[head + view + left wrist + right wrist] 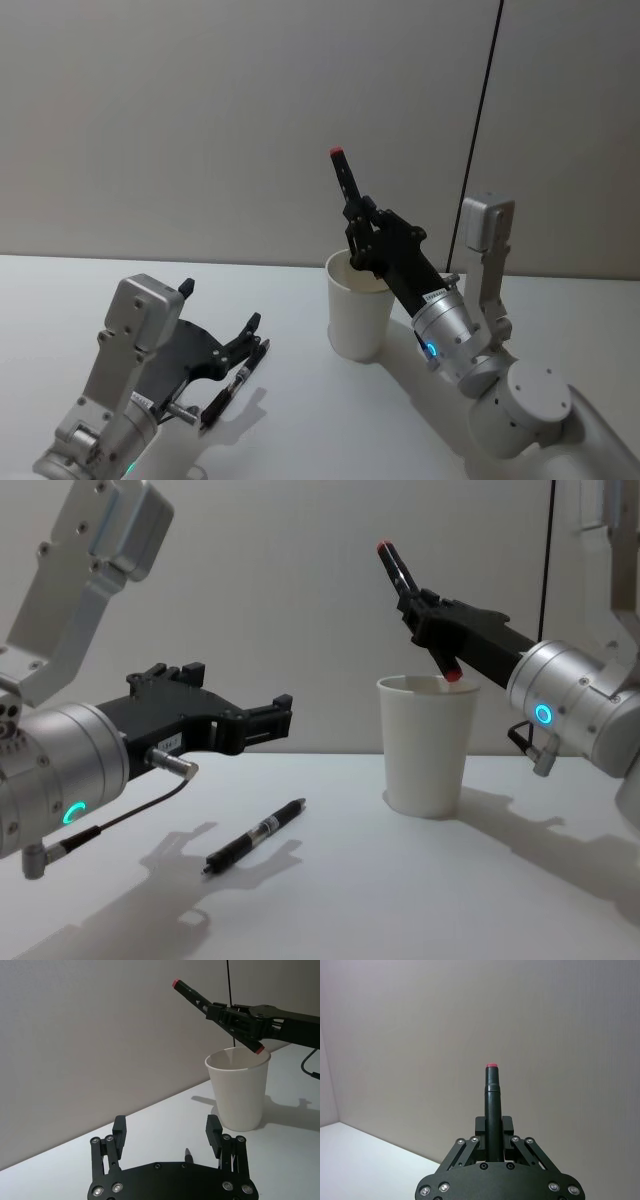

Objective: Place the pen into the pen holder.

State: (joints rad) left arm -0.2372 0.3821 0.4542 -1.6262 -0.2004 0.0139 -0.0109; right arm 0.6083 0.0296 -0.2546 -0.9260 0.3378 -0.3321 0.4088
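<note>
1. Closest to the robot, the left gripper (pixel 220 305) hovers low over the white table (pixel 400 880) with its fingers spread apart, gripping nothing.
2. Just beneath it, a black pen (pixel 255 837) lies flat on the table, well apart from the cup.
3. Farther back, the pen holder (pixel 425 745), a white paper cup, stands upright.
4. Above the cup, the right gripper (pixel 418 608) is clamped on a red-tipped pen (pixel 395 565). The pen is tilted, with its lower red end right at the cup's rim.
</note>
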